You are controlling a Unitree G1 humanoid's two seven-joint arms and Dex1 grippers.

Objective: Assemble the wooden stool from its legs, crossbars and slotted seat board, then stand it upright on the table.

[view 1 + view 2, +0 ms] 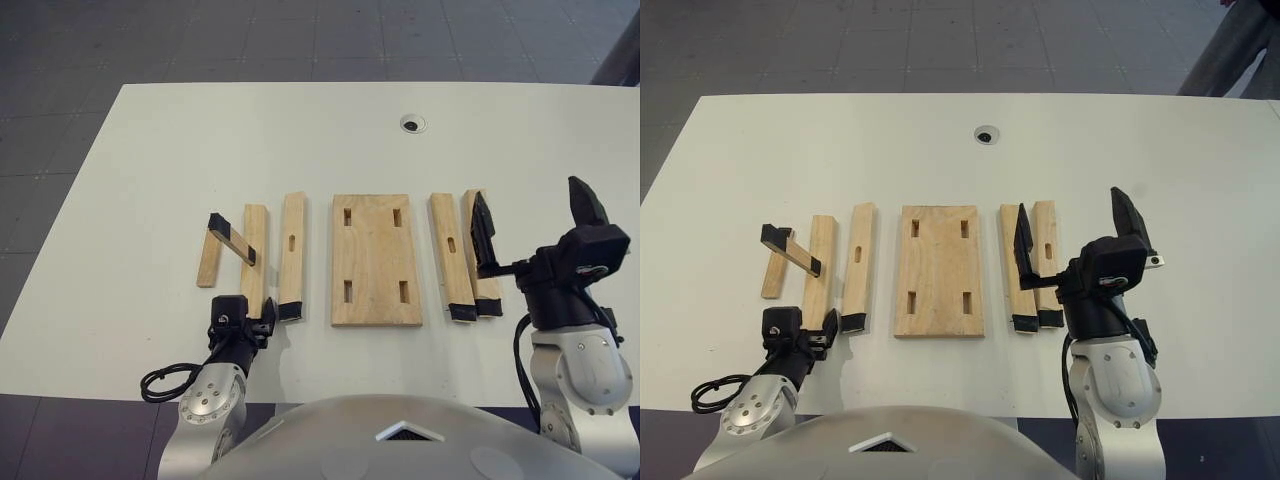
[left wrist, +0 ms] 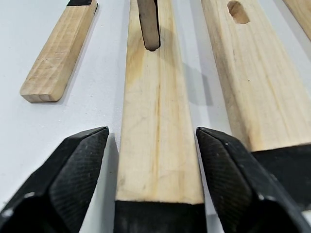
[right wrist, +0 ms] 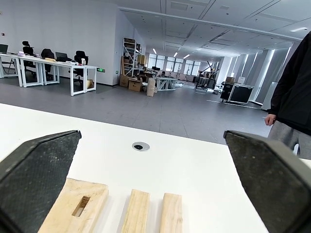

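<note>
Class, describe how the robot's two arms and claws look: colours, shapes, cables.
The left arm and right arm have rounded silver-grey metal casings and black wrist units. The left claw and right claw each carry two black wedge-shaped fingers with finely ribbed pads. A black looped cable hangs beside the left arm; a second cable runs along the right.

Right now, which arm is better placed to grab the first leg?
Left. The left gripper is open and low at the table, its fingers either side of the near end of a leg. The right gripper, also open, is raised above the two right legs, gripping nothing.
</note>
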